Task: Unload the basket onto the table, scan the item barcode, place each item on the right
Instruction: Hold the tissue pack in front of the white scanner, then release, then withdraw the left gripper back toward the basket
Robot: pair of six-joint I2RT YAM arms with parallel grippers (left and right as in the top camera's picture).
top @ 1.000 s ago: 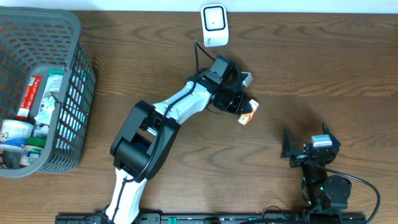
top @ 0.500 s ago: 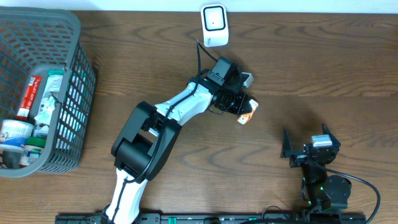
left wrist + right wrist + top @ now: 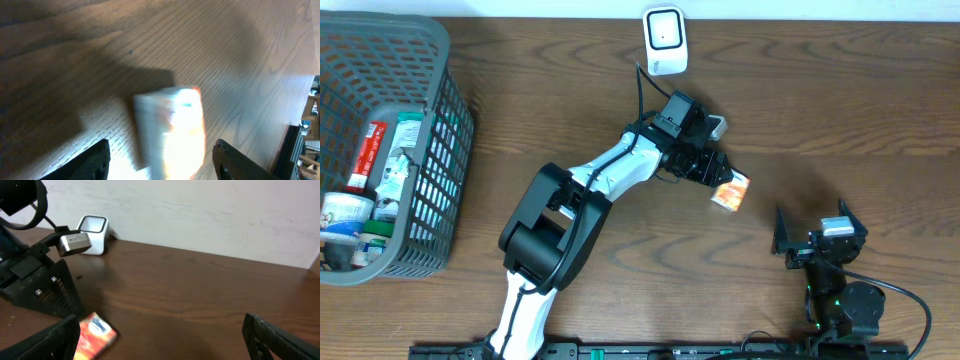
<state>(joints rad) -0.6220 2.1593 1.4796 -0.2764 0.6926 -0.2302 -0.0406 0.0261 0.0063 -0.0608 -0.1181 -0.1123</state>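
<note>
Wood table now bears the orange packet, freed by the left gripper, fingers spread, blurred in its wrist view; right gripper gapes.

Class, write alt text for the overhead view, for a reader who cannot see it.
The left gripper stands open beside an orange packet on the table, near a white scanner. A grey basket of packaged items sits far left; the right gripper rests open.

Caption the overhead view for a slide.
Left pincer open over an orange packet, white scanner beyond.
</note>
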